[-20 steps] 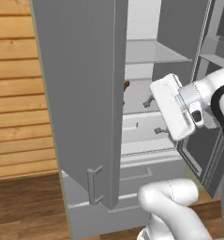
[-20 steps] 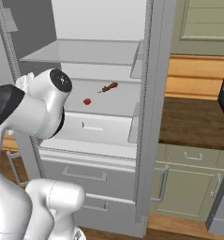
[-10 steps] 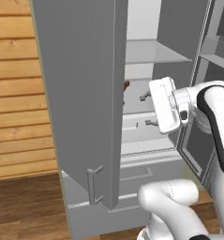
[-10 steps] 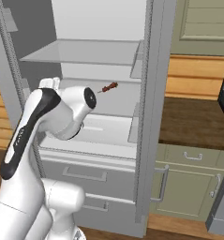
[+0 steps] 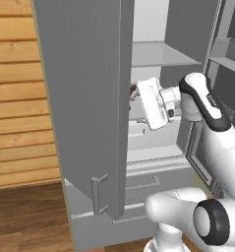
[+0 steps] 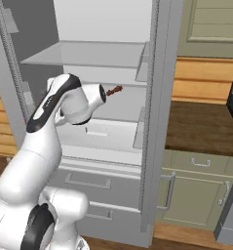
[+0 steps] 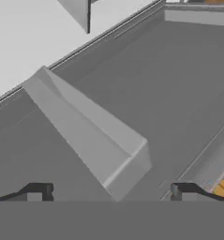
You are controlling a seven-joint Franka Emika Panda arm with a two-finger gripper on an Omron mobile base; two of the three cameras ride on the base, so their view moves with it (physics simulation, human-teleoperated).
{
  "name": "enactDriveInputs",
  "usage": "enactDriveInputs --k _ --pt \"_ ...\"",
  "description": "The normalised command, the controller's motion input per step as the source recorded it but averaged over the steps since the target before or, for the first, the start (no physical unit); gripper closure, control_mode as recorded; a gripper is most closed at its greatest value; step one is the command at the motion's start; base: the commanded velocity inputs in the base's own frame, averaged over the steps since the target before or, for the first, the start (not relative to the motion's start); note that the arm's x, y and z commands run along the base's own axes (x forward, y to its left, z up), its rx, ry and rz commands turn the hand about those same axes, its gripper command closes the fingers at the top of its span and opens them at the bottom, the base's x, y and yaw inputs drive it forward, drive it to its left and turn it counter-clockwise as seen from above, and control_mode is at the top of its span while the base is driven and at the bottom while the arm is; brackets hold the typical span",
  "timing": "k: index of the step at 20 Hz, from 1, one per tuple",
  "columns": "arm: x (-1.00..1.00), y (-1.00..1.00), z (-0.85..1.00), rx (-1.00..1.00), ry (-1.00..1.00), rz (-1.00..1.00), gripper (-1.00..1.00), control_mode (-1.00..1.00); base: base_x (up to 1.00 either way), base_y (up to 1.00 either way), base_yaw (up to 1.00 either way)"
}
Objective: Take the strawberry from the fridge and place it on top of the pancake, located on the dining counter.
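Left of the left base frame, the open fridge door (image 5: 84, 108) stands edge-on, and it hides most of the shelf behind it; just past its edge, at mid-frame, the hand reaches into the fridge (image 6: 108, 73). In the hand frame the gripper (image 7: 111, 192) has its fingers (image 7: 36, 191) spread wide with nothing between them, looking at grey interior walls and a bin corner. In the right base frame, just right of the wrist at upper centre, a small dark-red bit (image 6: 114, 90) sits on the shelf; that is the long brown-red item, not the strawberry, which I judge to be hidden behind the wrist. The risks: the hand's body clips the door edge, or the wrist sweeps the fruit backward before the fingers line up on it.
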Motion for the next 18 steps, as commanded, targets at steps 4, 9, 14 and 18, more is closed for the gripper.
enactDriveInputs --k 4,9,14,18 --pt "0.56 0.58 -0.22 0.01 0.00 0.20 -1.00 -1.00 0.00 0.00 0.00" --pt "0.12 0.55 -0.27 0.04 0.00 0.14 -1.00 -1.00 0.00 0.00 0.00" --pt "-0.13 0.65 -0.25 0.01 0.00 0.07 -1.00 -1.00 0.00 0.00 0.00" --pt "-0.41 0.94 -0.19 0.00 0.00 0.00 -1.00 -1.00 0.00 0.00 0.00"
